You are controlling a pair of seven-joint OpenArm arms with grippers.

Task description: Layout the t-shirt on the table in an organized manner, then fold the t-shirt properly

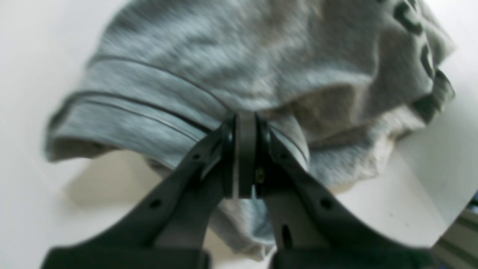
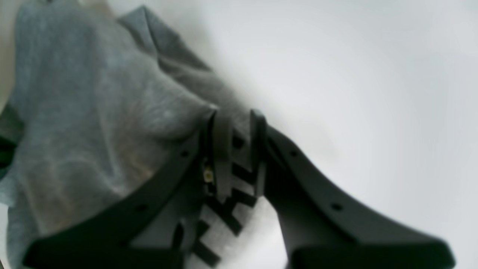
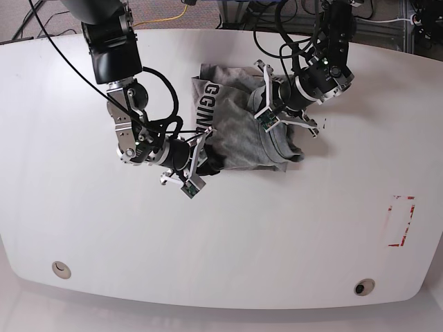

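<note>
The heather-grey t-shirt [image 3: 239,131] lies crumpled in a heap at the upper middle of the white table [image 3: 104,228], with part of its black lettering showing. My left gripper [image 3: 268,114] sits at the heap's right side. In the left wrist view the left gripper [image 1: 245,121] is shut on a stitched edge fold of the t-shirt [image 1: 224,56], lifted well off the table [image 1: 30,56]. My right gripper [image 3: 205,146] is at the heap's lower left. Close up, the right gripper [image 2: 239,125] pinches a lettered fold of the t-shirt [image 2: 93,112].
A red rectangular outline mark [image 3: 401,221] is at the table's right side. Two round holes [image 3: 61,268] [image 3: 360,286] sit near the front edge. Cables and a metal frame lie beyond the far edge.
</note>
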